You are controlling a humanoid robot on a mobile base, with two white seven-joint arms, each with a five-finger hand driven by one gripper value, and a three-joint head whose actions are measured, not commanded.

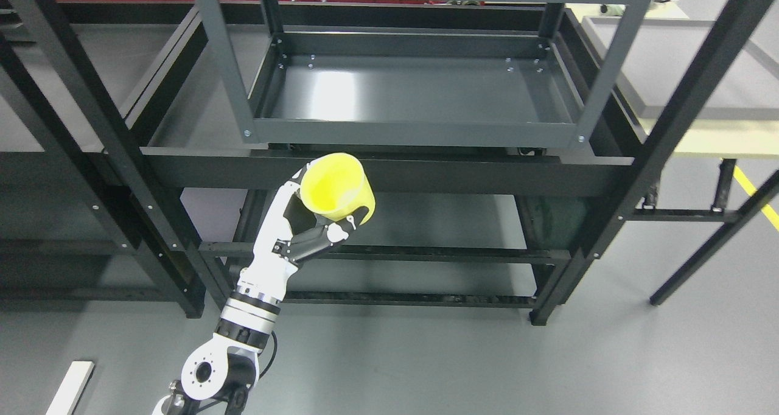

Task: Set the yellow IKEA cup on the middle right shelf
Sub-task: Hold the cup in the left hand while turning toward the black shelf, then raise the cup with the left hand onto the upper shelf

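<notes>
Transport step — left hand (316,232) fingers curled round cup (336,184), held tilted before the shelf (420,92). Next: carry right, set down upright.

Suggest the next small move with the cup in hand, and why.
Probably carry it forward and rightward over the shelf lip. The left hand grips the yellow cup, tilted, in front of the dark front rail, not yet above any shelf tray.

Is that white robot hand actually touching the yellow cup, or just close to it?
Touching. In the head view the left hand wraps the yellow cup: its fingers press against the cup's underside and side, with no gap visible, and nothing else supports the cup.
</notes>
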